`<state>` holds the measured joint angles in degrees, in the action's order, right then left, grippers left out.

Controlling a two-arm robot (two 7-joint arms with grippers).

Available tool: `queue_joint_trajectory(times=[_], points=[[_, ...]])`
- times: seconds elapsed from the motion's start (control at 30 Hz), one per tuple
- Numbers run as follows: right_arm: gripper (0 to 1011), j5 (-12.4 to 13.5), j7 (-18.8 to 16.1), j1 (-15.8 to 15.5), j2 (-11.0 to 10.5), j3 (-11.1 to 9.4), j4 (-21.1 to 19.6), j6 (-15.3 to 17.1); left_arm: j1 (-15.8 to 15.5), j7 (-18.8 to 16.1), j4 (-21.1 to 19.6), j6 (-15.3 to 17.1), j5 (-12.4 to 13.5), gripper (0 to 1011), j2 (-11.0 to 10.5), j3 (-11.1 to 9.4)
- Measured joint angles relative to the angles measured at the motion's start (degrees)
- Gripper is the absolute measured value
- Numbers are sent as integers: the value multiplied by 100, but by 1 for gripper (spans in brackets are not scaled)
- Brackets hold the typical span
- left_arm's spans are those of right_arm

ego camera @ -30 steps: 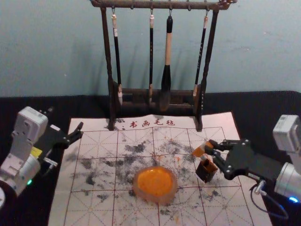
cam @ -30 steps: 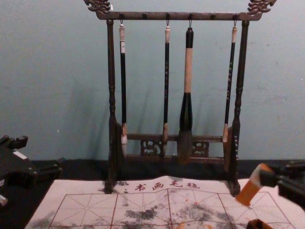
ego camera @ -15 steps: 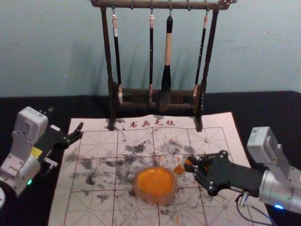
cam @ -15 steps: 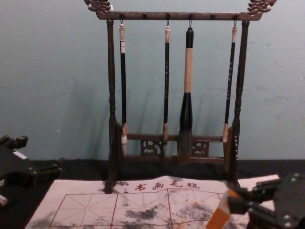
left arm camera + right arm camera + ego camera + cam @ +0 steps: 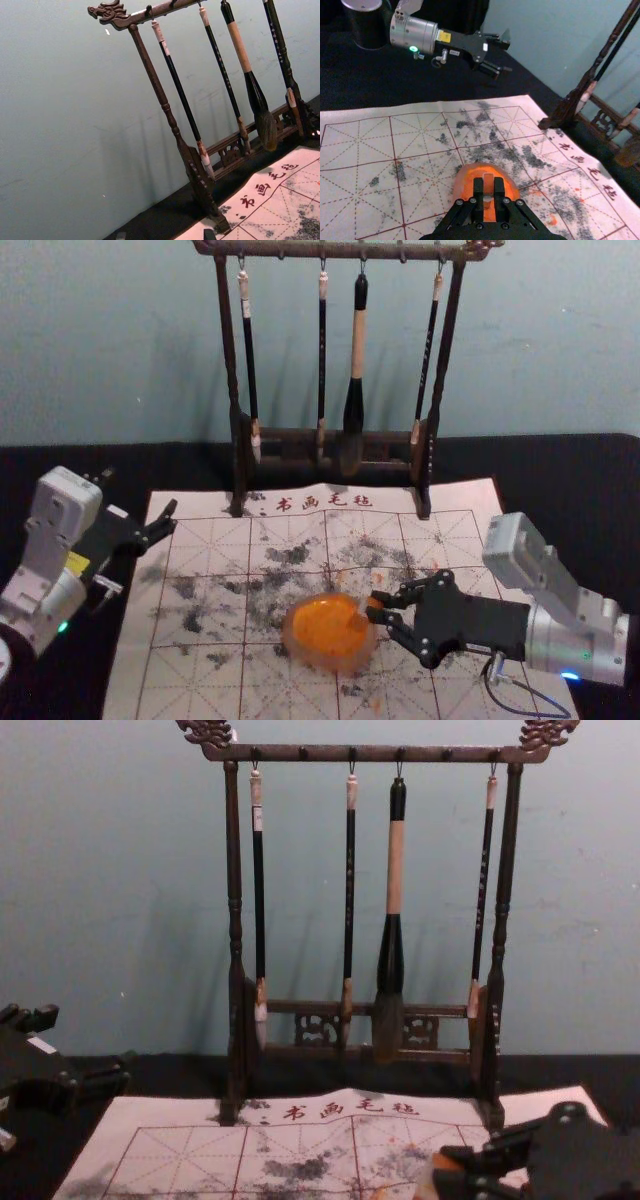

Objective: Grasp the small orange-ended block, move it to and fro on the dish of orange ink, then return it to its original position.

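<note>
Over the gridded mat (image 5: 210,692), clamping the block (image 5: 488,185) in the right gripper (image 5: 376,607) by the dish (image 5: 342,666), apparently needing strokes and return, resting the spread left gripper (image 5: 173,516) at left.

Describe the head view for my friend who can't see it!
The robot's right gripper holds a small orange-ended block at the right side of a dish of orange ink. It sits on a stained grid mat, before a rack of four hanging brushes; the left gripper is parked at left.
</note>
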<state>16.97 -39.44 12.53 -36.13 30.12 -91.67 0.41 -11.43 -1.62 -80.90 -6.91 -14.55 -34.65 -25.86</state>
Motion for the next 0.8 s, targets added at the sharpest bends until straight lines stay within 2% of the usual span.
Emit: queue_joint_trajectory(times=[0.47,0.8], points=[[85,-137,-19,506,171,434,201,573,0,0,0,0,0,1001,0,0],[84,-178,-1,647,228,611,294,789,0,0,0,0,0,1001,0,0]])
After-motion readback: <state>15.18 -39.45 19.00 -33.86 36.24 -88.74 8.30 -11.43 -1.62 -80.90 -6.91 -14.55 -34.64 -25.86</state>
